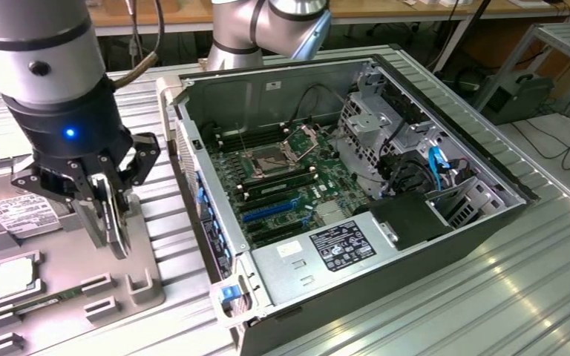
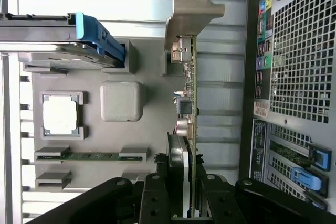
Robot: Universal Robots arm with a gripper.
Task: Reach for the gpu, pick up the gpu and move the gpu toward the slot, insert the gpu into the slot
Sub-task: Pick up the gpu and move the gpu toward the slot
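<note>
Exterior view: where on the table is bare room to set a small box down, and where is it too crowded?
Free: the ribbed table on the exterior view's right of the computer case, to the picture's edge. Narrow: the strip between case and grey tray. Crowded: the tray, with parts and the tool gripping the gpu over it.

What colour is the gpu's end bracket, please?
The end bracket is silver-grey metal, clearest in the wrist view.

Bright even light; glare on metal table; computer case interior dimmer.
</note>
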